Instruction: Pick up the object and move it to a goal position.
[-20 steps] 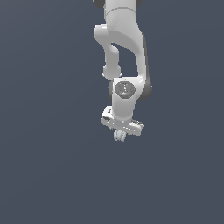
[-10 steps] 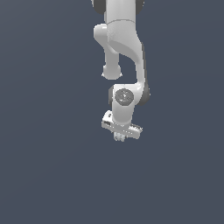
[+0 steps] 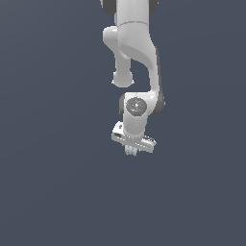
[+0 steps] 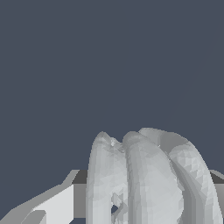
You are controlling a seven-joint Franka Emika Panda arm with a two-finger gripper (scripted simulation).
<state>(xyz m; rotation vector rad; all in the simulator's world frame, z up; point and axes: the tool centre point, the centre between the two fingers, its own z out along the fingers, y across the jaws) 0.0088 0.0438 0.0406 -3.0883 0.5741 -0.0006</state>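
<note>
The exterior view stands well back and takes in the lower part of the arm [image 3: 137, 72] hanging down the middle of a plain grey field, down to the gripper [image 3: 132, 152]. The wrist view sits just behind the fingers — very close to the ribbed object [image 4: 144, 179], which fills its lower half. Both views share only the gripper's tip and the ribbed object.
</note>
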